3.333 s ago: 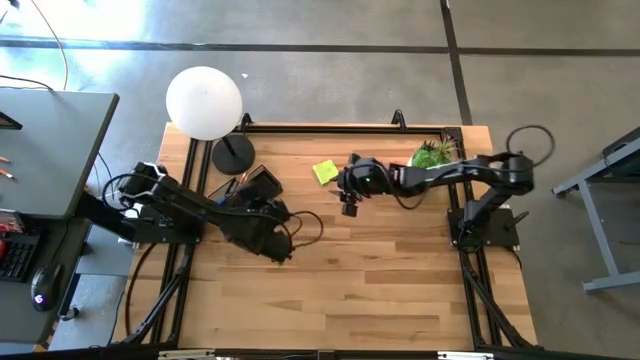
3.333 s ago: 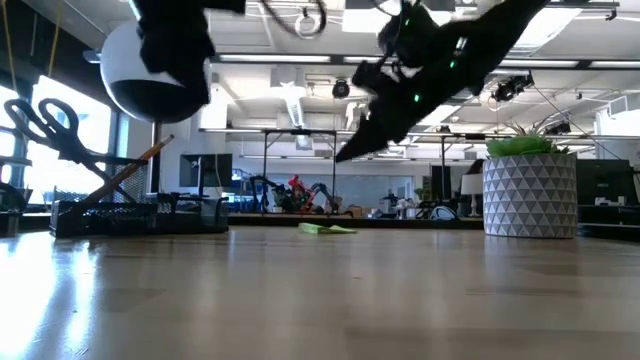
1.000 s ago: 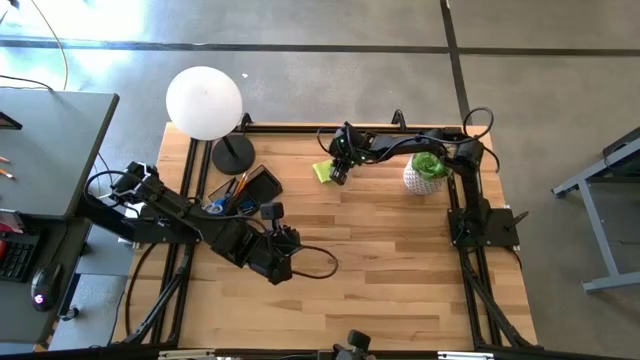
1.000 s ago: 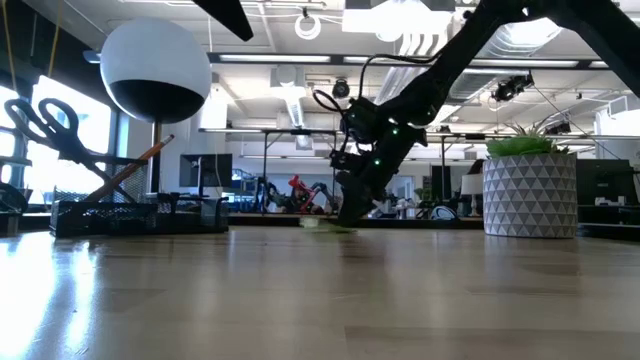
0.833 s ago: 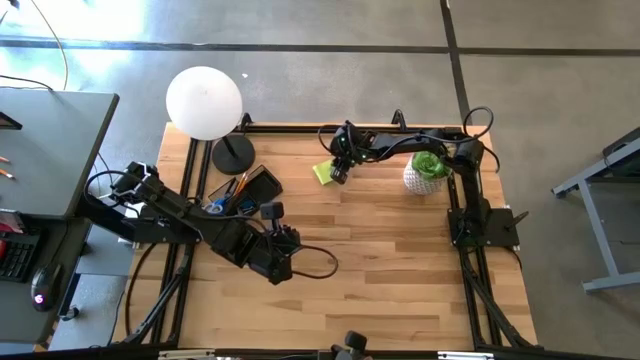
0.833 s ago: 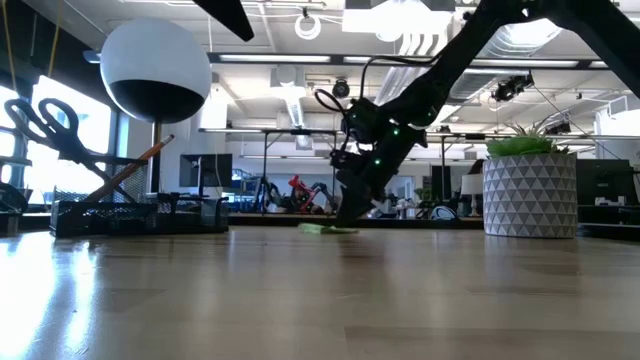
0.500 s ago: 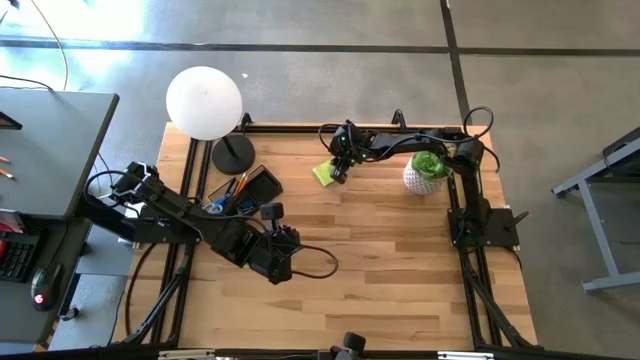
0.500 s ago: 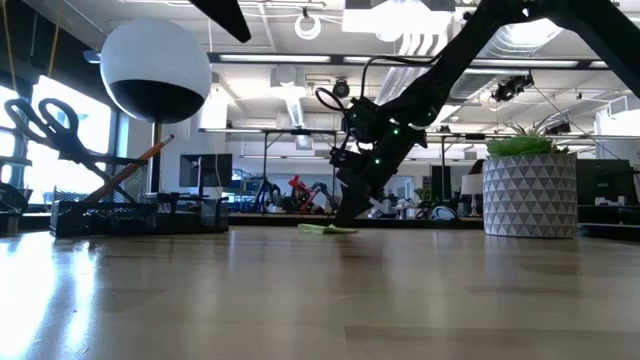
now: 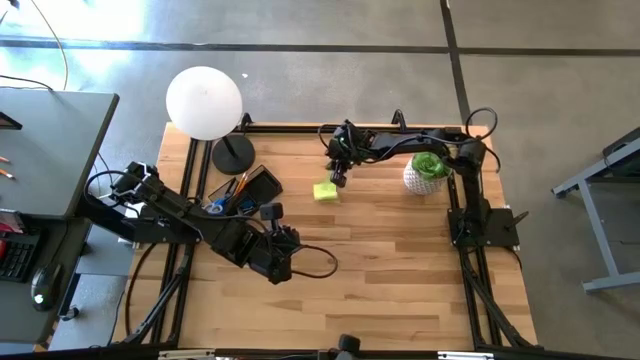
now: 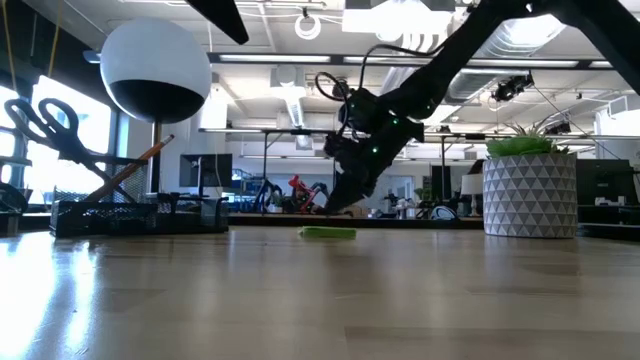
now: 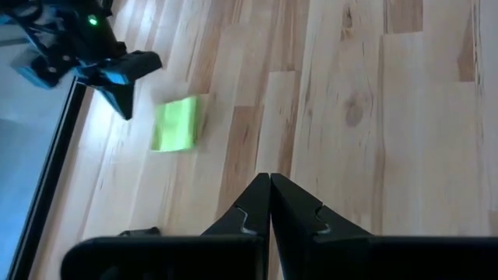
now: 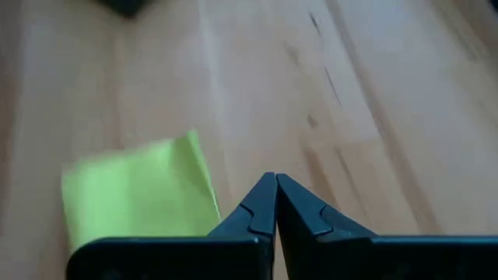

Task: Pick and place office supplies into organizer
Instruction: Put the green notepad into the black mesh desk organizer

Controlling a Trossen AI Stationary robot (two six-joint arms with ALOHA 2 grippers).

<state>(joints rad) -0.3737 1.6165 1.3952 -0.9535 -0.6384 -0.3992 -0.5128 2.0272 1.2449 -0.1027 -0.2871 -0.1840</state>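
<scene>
A yellow-green sticky-note pad (image 9: 325, 190) lies flat on the wooden table, also seen in the low view (image 10: 328, 233) and the right wrist view (image 12: 140, 190). My right gripper (image 9: 338, 181) hangs shut just beyond the pad's far right corner, its tips (image 12: 274, 180) beside the pad and a little above the table (image 10: 347, 207). The black organizer (image 9: 243, 188) stands at the left, with blue-handled scissors (image 10: 40, 125) and an orange pencil (image 10: 135, 165) sticking up from it. My left gripper (image 11: 270, 180) is shut and empty above the table's middle left (image 9: 285, 240).
A white globe lamp (image 9: 204, 102) on a round black base (image 9: 232, 155) stands at the far left. A potted green plant (image 9: 428, 170) is at the far right, under the right arm. Bare wood spreads across the table's near half.
My right gripper has shut with nothing between its fingers, turning a little and lifting its tips off the table. The sticky-note pad has slid out from under it a short way toward the table's near edge and lies flat.
</scene>
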